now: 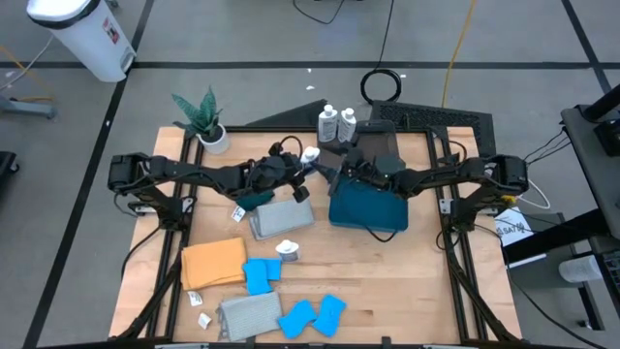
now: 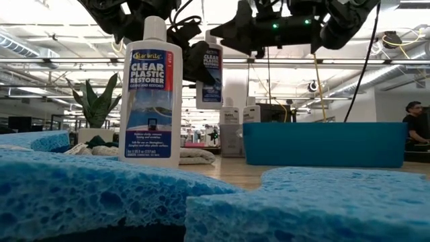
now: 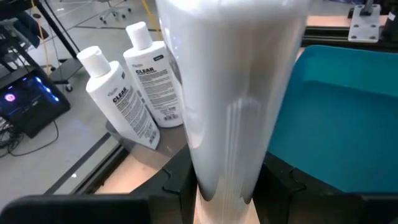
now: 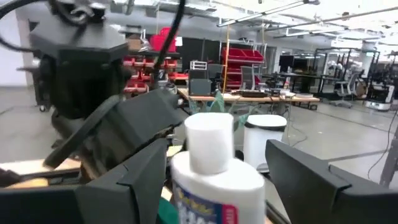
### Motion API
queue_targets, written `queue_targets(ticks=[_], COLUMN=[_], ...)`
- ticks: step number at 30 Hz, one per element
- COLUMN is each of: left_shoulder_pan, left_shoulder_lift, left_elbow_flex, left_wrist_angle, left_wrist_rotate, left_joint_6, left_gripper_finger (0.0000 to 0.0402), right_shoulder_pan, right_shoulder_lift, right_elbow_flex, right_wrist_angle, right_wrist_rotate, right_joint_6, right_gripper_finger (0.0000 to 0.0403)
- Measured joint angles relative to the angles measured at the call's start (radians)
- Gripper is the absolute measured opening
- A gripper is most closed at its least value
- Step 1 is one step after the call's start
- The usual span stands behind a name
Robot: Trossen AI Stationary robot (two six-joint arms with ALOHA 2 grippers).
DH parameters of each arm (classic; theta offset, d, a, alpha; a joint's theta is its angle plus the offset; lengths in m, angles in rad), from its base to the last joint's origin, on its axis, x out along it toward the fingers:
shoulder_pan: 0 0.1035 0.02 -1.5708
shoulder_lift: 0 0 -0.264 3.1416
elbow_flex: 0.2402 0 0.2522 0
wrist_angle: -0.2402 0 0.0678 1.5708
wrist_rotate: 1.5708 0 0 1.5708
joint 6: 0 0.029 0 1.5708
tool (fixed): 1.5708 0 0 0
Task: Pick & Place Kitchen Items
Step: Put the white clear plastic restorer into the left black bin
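Observation:
A white bottle [image 2: 209, 74] with a blue label hangs in the air just left of the blue bin [image 1: 366, 206], with my left gripper [image 1: 294, 176] shut on it. My right gripper [image 4: 216, 152] reaches in from the right, open. Its fingers stand on either side of the bottle's cap [image 4: 210, 142] and shoulders with a gap showing. A second bottle [image 2: 150, 94] stands upright on the table. Two more bottles [image 3: 134, 93] stand on the dark tray [image 1: 426, 121] at the back. Blue sponges [image 1: 260, 274], an orange cloth [image 1: 213, 262] and grey cloths [image 1: 281, 218] lie on the table. My left gripper pinches the bottle's body [image 3: 224, 177] between its two fingers [image 3: 177, 183], one on each side. The fingers come nearly level from the table's left, slanting a little down. The bottle is lifted clear of the table, roughly upright with its cap up.
A potted plant [image 1: 205, 121] stands at the far left corner. A dark green cloth [image 1: 254, 199] lies under my left arm. More sponges [image 1: 312, 315] and a grey cloth [image 1: 247, 312] lie by the near edge. Bare wood shows at the near right.

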Motion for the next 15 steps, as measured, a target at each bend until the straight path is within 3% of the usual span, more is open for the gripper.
queue_targets(ticks=[15], left_shoulder_pan=[0.000], left_shoulder_lift=[0.000], left_elbow_flex=[0.000], left_wrist_angle=[-0.001], left_wrist_rotate=[0.034], left_joint_6=[-0.001], left_gripper_finger=[0.0118], right_shoulder_pan=[-0.008], right_shoulder_lift=[0.000], right_elbow_flex=[0.075], right_wrist_angle=[-0.123], right_wrist_rotate=[0.021], right_joint_6=[-0.041], right_gripper_finger=[0.0226])
